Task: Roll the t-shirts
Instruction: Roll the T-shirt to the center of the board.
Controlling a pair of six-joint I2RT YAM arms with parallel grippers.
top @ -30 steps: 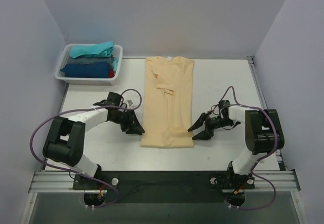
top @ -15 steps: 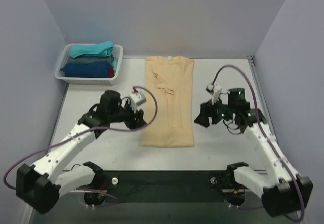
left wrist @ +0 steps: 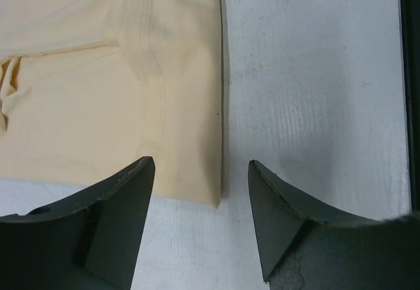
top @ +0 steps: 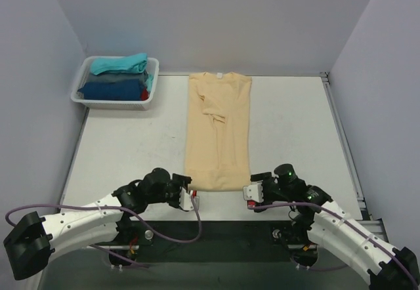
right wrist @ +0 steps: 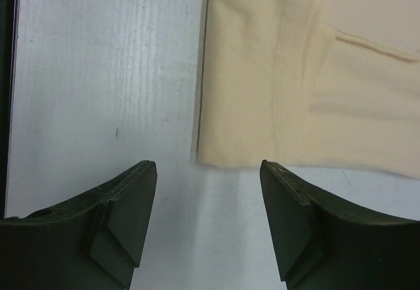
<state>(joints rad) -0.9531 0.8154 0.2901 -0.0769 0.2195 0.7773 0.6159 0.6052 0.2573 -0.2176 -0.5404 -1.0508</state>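
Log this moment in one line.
left gripper: open, over near-left hem corner | right gripper: open, over near-right hem corner | beige t-shirt: folded lengthwise, not rolled

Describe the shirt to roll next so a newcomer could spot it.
On the table, look along the middle. The tan shirt lies flat there, folded into a long narrow band. The other shirts are teal, grey and blue, stacked in the basket at the far left.

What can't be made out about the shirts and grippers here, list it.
Top view: the folded t-shirts stacked in the basket cover each other; their number is unclear.
Wrist views: the frame edges cut off the tan t-shirt; only its near corners show.
Top view: left gripper and right gripper too small to read the jaws.
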